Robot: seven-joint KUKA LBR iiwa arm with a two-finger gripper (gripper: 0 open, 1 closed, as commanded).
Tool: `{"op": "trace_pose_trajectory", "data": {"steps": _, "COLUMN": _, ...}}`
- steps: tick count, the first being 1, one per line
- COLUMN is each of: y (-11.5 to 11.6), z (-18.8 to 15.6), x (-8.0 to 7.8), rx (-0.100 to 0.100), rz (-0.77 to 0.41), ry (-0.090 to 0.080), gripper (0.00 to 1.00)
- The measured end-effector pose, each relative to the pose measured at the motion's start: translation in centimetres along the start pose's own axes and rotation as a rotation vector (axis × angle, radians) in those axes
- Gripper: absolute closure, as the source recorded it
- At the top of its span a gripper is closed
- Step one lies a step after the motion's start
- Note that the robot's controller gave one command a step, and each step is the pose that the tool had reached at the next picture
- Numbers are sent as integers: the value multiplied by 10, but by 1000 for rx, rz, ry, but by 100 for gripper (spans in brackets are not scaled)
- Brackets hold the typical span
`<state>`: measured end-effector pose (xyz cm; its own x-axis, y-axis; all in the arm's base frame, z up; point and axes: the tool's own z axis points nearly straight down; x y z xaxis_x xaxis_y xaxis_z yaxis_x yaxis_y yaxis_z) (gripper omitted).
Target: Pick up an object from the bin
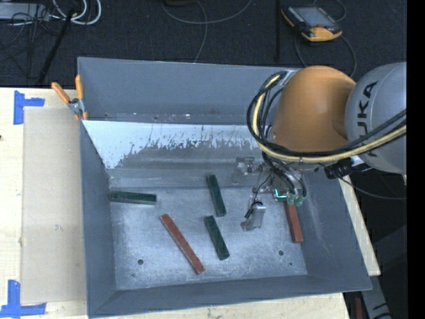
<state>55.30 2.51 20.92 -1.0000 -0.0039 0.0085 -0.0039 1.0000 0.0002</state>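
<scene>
Grey metal hand (252, 216), grip state unclear, between flat green strip (216, 236) and red-brown strip (293, 223).

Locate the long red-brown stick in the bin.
The long red-brown stick lies diagonally on the floor of the bin, left of centre toward the near wall, just left of a dark green stick and left of the hand.

1. My orange wrist cover (312, 108) is hiding the grey bin's (199, 105) far right corner.
2. My hand is covering the upper end of the red-brown bar (295, 228) by the right wall.
3. My arm (382, 111) is running off the right edge.
</scene>
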Motion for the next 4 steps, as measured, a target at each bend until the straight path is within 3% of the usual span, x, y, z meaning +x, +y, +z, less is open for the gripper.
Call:
{"op": "trace_pose_trajectory", "data": {"steps": 1, "y": -12, "z": 87, "x": -29, "rx": 1, "rz": -295, "ry": -4, "gripper": 0}}
{"op": "trace_pose_trajectory", "data": {"steps": 2, "y": -11, "z": 60, "x": -6, "rx": 0, "rz": -263, "ry": -7, "gripper": 0}}
{"op": "trace_pose_trajectory", "data": {"steps": 3, "y": 2, "z": 70, "x": -27, "rx": 2, "rz": -576, "ry": -10, "gripper": 0}}
{"op": "trace_pose_trajectory", "data": {"steps": 4, "y": -2, "z": 85, "x": -44, "rx": 1, "rz": -488, "ry": -10, "gripper": 0}}
